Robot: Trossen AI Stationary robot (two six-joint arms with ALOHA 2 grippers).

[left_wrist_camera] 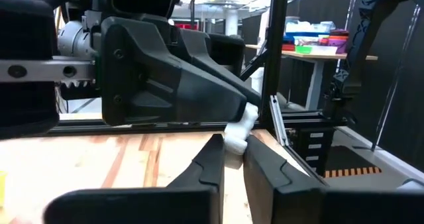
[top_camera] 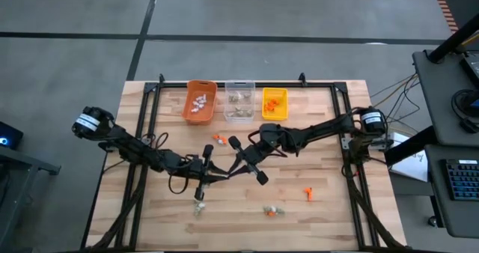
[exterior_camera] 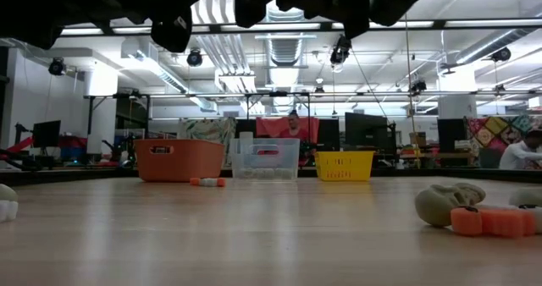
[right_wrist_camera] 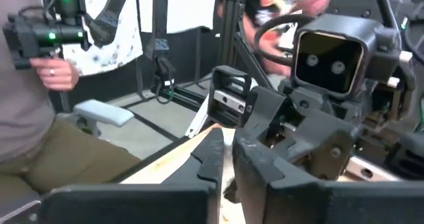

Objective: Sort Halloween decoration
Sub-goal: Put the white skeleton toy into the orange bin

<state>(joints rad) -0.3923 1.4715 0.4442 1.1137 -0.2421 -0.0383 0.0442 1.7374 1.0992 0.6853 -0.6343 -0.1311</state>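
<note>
The left gripper (left_wrist_camera: 233, 159) pinches a white trinket (left_wrist_camera: 240, 128) mid-table, nose to nose with the right gripper (right_wrist_camera: 227, 159), whose fingers are nearly closed on the trinket's other end. If this is a handover, the tiny piece could slip and drop, or the fingers collide.

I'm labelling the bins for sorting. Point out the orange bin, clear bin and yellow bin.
orange bin (top_camera: 188, 97): high view, left rim.
clear bin (top_camera: 239, 84): high view, far rim.
yellow bin (exterior_camera: 345, 167): low view, front wall.

Three bins (top_camera: 239, 101) sat in a row at table's (top_camera: 329, 215) far edge, trinkets inside each. Loose trinkets (top_camera: 219, 139) lay just before them; more (top_camera: 273, 210) near the front edge, one (top_camera: 307, 193) right of centre. Both grippers met mid-table.
</note>
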